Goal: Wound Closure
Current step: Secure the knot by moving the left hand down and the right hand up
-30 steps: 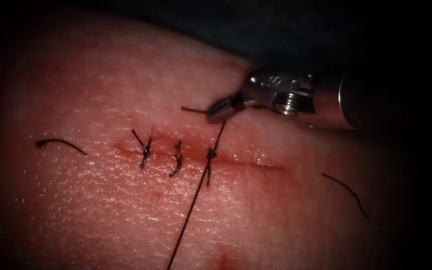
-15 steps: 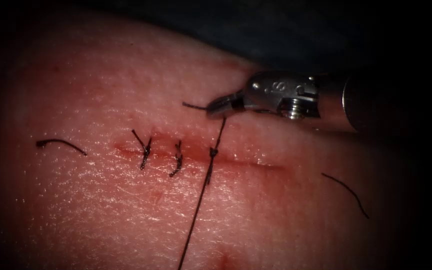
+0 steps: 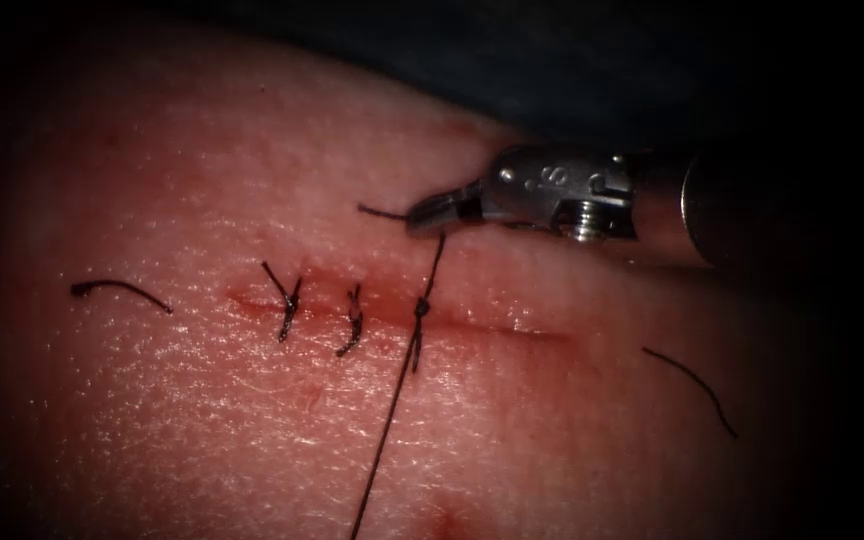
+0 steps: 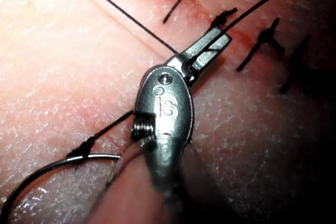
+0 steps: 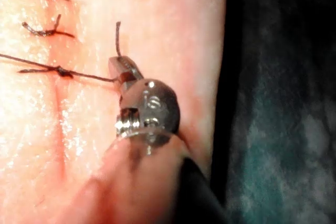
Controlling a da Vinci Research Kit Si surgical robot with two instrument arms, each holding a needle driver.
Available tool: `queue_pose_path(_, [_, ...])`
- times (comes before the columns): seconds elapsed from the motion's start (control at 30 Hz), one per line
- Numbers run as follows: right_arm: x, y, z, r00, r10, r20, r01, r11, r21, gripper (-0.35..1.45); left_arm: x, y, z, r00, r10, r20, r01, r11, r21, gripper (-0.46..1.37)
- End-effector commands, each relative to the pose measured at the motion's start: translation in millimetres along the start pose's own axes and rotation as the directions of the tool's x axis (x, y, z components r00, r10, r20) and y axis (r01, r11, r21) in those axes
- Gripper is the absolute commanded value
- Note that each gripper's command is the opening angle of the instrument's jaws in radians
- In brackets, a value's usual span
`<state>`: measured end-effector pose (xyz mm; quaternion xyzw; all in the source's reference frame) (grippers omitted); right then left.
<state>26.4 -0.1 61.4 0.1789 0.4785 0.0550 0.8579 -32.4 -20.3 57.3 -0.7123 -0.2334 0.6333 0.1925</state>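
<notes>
The right tool reaches in from the right, its shaft nearly level and low over the tissue, jaws pressed together on the thread just above the cut. A short tail of thread pokes out past the tips. From the jaws the strand drops to a knot on the cut, then runs taut toward the lower edge. Two finished stitches sit on the cut left of the knot. Cut ends lie loose on the tissue, one well left, another well right of the cut.

In the left wrist view, the left tool points at the stitch line, jaws pinching the thread. The needle lies flat on the tissue behind the wrist, held by neither tool, thread tied to its end, not in the tissue
</notes>
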Motion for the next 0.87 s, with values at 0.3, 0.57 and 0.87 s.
queue_pose_path(0.3, [0.1, -0.1, -0.1, 1.000, -0.010, 0.001, 0.010, 1.000, -0.008, -0.35, -0.7, 0.0, 0.1, 1.000, -0.013, 0.020, 0.013, 1.000, -0.021, -0.35])
queue_pose_path(0.57, [0.1, 0.0, -0.1, 1.000, -0.014, -0.013, 0.013, 1.000, -0.013, -0.35, -0.2, -0.5, 0.4, 1.000, -0.016, 0.017, 0.016, 1.000, -0.020, -0.35])
queue_pose_path(0.87, [0.2, -0.2, -0.2, 1.000, -0.009, -0.017, 0.009, 1.000, -0.020, -0.35, 0.4, -0.8, 0.4, 1.000, -0.021, 0.013, 0.021, 1.000, -0.015, -0.35])
